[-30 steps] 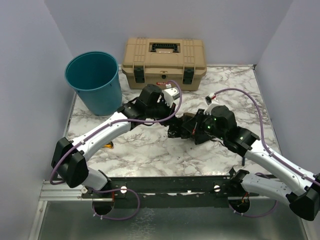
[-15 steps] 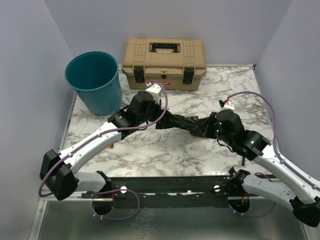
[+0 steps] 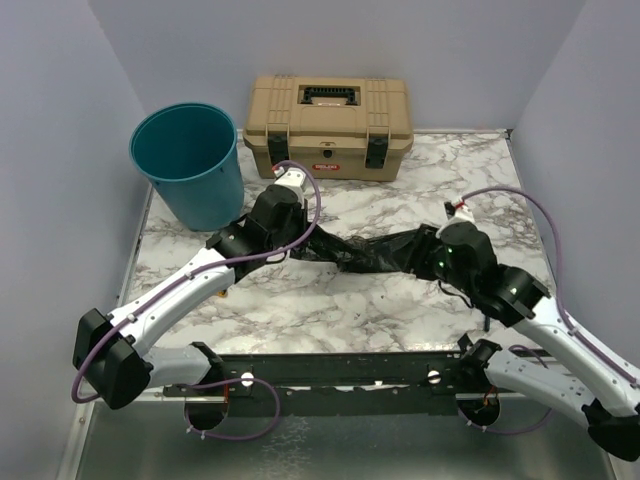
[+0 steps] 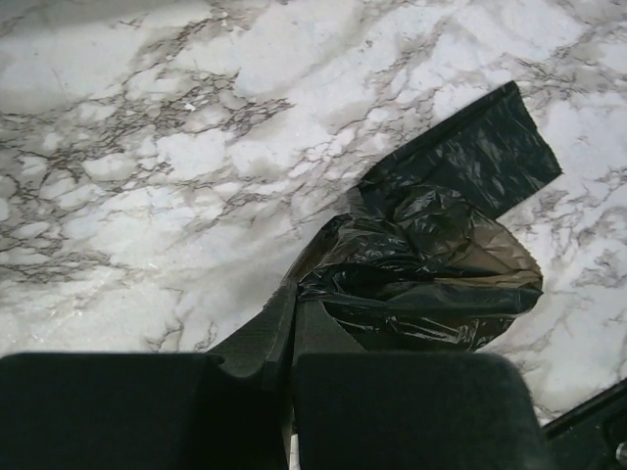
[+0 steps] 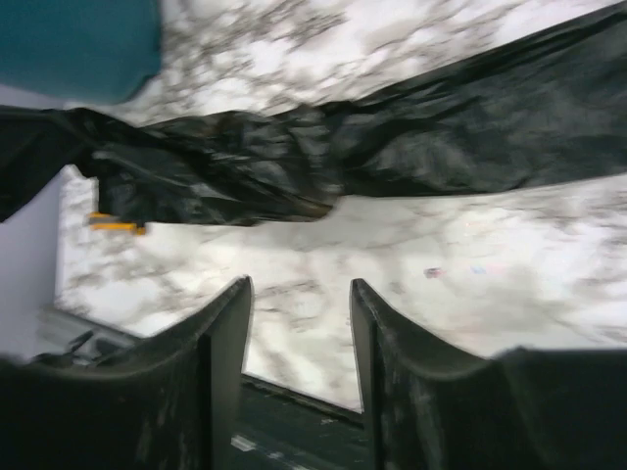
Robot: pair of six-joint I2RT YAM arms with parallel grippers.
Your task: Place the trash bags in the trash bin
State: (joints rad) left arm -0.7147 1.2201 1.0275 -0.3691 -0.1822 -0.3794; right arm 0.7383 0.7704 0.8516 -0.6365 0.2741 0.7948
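A black trash bag [image 3: 370, 250] lies stretched in a long crumpled strip across the middle of the marble table. My left gripper [image 3: 303, 247] holds the bag's left end. The left wrist view shows this gripper [image 4: 294, 305] shut on the trash bag [image 4: 431, 264], the film bunched just past the fingertips. My right gripper [image 3: 432, 252] is at the bag's right end. The right wrist view shows it [image 5: 299, 294] open and empty, with the trash bag [image 5: 343, 157] beyond the fingertips. The teal trash bin [image 3: 190, 165] stands upright at the back left, apart from both grippers.
A tan toolbox [image 3: 328, 125] with black latches stands at the back centre, right of the bin. A small yellow object [image 5: 113, 225] lies on the table under the bag's far end. Grey walls close in the table on three sides.
The right gripper has opened and let go of the bag. The left gripper, shut on the bag, has drawn back to the left, and the bag is pulled out longer.
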